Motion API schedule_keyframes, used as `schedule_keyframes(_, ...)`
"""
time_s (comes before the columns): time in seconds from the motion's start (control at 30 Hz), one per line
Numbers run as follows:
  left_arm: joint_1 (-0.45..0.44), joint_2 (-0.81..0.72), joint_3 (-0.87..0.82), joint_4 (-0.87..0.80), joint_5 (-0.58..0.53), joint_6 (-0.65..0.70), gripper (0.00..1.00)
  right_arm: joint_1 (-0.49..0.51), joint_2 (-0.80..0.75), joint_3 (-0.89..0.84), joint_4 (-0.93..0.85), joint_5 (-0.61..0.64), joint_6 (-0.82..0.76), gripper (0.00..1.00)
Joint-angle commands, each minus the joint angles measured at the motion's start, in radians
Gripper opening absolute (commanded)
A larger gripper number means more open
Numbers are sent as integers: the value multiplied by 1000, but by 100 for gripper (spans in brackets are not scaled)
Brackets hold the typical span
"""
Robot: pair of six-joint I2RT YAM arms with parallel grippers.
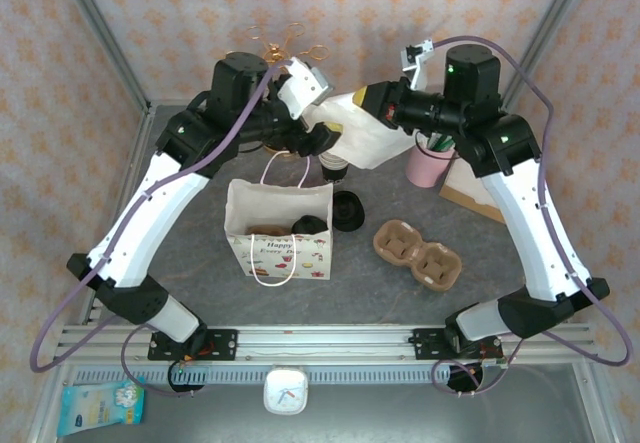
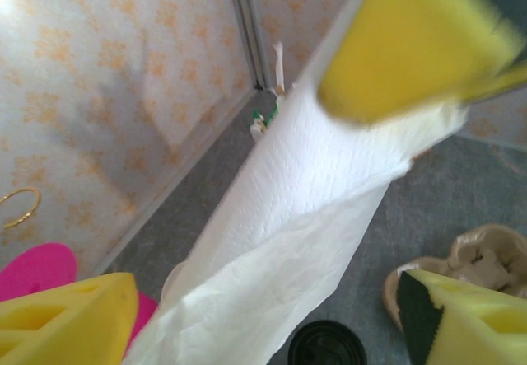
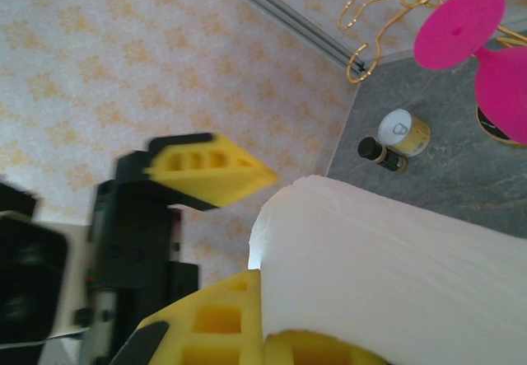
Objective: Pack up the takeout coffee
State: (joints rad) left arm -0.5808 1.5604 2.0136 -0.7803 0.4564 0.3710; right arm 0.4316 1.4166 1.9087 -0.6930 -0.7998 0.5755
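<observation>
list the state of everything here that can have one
right gripper: shut on the napkin
left gripper: open, one finger on each side of the napkin
napkin: in the air, pinched at one end
gift bag: upright, mouth open
pulp carrier: flat on the table, wells empty
black lid: on the table beside the bag
</observation>
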Motion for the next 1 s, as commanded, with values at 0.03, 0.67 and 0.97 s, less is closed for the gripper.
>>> schedule_keyframes(0.03, 1, 38, 43, -46, 33, 28, 75, 6, -1, 52, -2, -49, -33, 0)
schedule_keyframes(0.67, 57, -58, -128, 121, 126, -80, 14, 4, -41, -3, 63, -22, -11, 0)
schedule_keyframes(0.97, 81, -89, -176, 241, 99, -205, 0, 4, -83, -90, 170, -60, 32, 2)
